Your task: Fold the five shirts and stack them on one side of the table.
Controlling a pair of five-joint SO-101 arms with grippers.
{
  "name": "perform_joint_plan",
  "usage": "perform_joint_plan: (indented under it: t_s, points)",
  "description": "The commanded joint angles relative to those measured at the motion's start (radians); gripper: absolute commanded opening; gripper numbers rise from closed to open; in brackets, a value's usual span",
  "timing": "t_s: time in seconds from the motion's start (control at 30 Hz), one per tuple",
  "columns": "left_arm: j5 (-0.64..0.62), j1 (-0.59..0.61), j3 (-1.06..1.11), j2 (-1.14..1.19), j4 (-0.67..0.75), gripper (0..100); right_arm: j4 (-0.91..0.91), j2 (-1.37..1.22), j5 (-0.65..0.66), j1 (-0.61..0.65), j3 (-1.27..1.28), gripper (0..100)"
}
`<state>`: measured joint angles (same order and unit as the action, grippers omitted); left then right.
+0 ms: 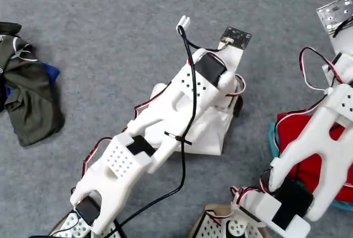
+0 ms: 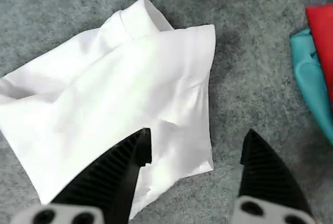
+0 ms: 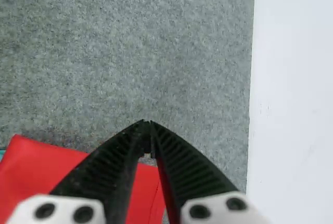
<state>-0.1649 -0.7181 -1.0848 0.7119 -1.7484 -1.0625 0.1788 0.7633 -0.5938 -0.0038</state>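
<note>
Shirt (image 2: pixel 130 99) in white first: it lies near the middle of the grey surface (image 1: pixel 110 28), gathered into a rough rectangle with creases across it and a collar-like fold at one edge. Your left gripper (image 2: pixel 197 135) hangs right over its corner with the fingers spread wide. One finger is above the cloth and the other is above bare surface, and nothing is held between them. From the high view the left arm (image 1: pixel 165 138) lies across this shirt and hides most of it.

To the right, apart from the white one, a red shirt (image 1: pixel 295 130) rests on a teal shirt (image 1: pixel 272 138), whose edge shows along the red one's side. The right arm (image 1: pixel 325 133) stands over this pair and covers a good part of it. Your right gripper (image 3: pixel 148 130) is pressed together with nothing in it, above the grey surface just past the red shirt's edge, near a white strip (image 3: pixel 291 104) that borders the grey.

Far off at the left edge lies a crumpled heap (image 1: pixel 30 100), olive-green on top with a bit of blue cloth (image 1: pixel 51 73) showing.

The count is one white, one red and one teal. You cannot tell how many shirts are in the heap.
</note>
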Motion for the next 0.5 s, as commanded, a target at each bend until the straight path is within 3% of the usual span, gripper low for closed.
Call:
perform_joint_plan:
  t_s: [0.0,0.2,0.47]
  points:
    - [0.000,0.089,-0.041,-0.124,-0.011,30,0.012,0.044,-0.012,0.002,-0.022,0.6]
    - [0.009,0.310,-0.040,-0.054,-0.011,23,-0.081,0.018,-0.078,0.168,-0.025,0.6]
    - [0.017,0.336,-0.043,0.160,-0.011,15,-0.353,0.013,-0.381,0.556,-0.122,0.6]
